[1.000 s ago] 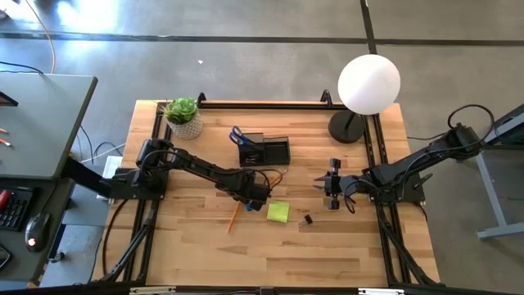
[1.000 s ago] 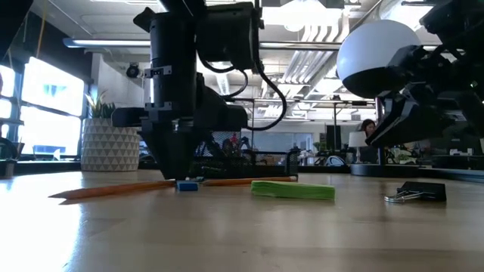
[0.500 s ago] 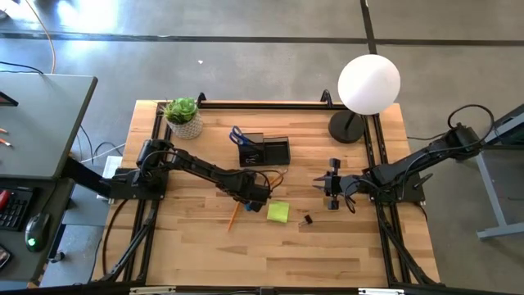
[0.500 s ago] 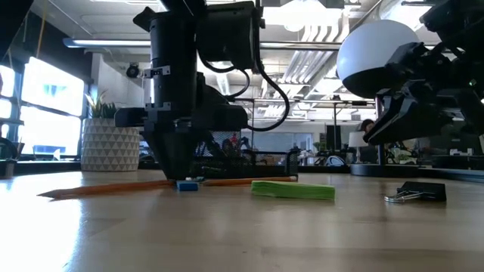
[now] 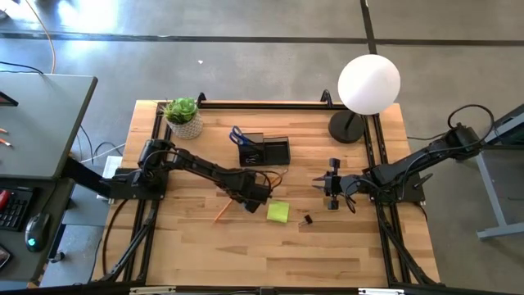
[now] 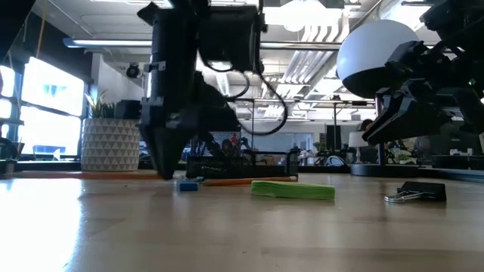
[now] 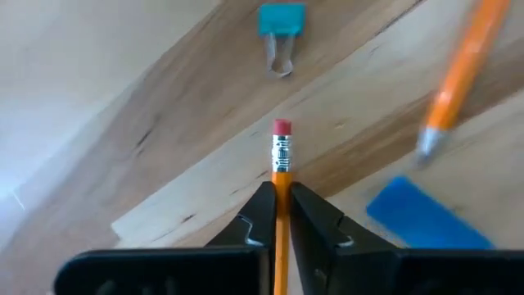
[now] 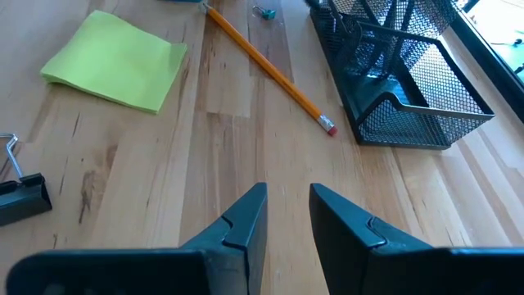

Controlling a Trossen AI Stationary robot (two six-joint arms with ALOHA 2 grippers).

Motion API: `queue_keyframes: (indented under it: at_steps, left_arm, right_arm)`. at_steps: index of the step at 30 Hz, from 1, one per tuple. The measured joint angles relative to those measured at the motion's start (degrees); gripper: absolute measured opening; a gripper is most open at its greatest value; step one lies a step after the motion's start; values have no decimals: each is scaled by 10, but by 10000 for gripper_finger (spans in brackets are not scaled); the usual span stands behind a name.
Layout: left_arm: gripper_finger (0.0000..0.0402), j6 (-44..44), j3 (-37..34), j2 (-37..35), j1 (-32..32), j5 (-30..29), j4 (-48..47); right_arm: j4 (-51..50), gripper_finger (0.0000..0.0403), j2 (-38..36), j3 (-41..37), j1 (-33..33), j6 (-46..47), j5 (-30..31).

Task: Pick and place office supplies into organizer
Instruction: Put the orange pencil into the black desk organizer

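Grey concrete floor surrounds the wooden table (image 5: 205, 254), seen from above with a white globe lamp (image 5: 368, 84) at its far right corner and a potted plant (image 5: 183, 116) at the far left. The black mesh organizer (image 5: 265, 151) stands toward the far middle with blue-handled scissors (image 5: 237, 135) upright in its taller section. The left gripper (image 5: 250, 199) reaches to mid-table just on the near side of the organizer, with an orange pencil (image 5: 223, 212) slanting out from it toward the near left; the yellow-green sticky note pad (image 5: 277, 212) lies just beside it on the right, and a black binder clip (image 5: 307, 220) a little farther right. The right gripper (image 5: 331, 185) hovers apart, right of the pad. From table height, the left gripper (image 6: 168, 170) points down close to the wood, the pencil (image 6: 113, 175) running level to its left, a small blue piece (image 6: 188, 185) just beside its tip, then the green pad (image 6: 293, 190) and the binder clip (image 6: 414, 193) to the right. Through the left wrist camera, the left gripper (image 7: 282, 211) is pinched narrow on the pencil (image 7: 281, 164), whose red eraser end pokes out past the fingertips (image 7: 305, 209); a second orange pencil (image 7: 461, 70), a blue piece (image 7: 426, 217) and a small teal clip (image 7: 281, 22) lie on the boards beyond. Through the right wrist camera, the right gripper (image 8: 286, 197) holds nothing, its fingers (image 8: 244, 217) a narrow gap apart above bare wood, with the sticky pad (image 8: 117, 60), an orange pencil (image 8: 270, 70), the organizer (image 8: 401, 78) and a black clip (image 8: 20, 199) ahead of it.
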Motion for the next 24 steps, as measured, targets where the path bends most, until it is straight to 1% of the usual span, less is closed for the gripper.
queue_keyframes:
  at_steps: [2,8,13,16,19,22,24]
  left_arm:
    - [5,14,20,-1,0,-10,-13]
    - [12,55,90,-2,0,-52,-74]
    - [4,87,170,-2,-1,-108,-132]
    - [9,112,221,-2,-1,-165,-163]
    - [8,135,265,-5,-3,-247,-185]
    - [3,159,281,-25,-9,-330,-174]
    - [4,163,281,-43,-15,-368,-170]
  right_arm:
    - [0,87,0,0,0,0,0]
    - [0,87,0,0,0,0,0]
    - [0,87,0,0,0,0,-1]
    - [0,87,0,0,0,0,-1]
    - [-3,87,0,0,0,0,-2]
    - [-9,87,0,0,0,1,8]
    - [-11,87,0,0,0,2,13]
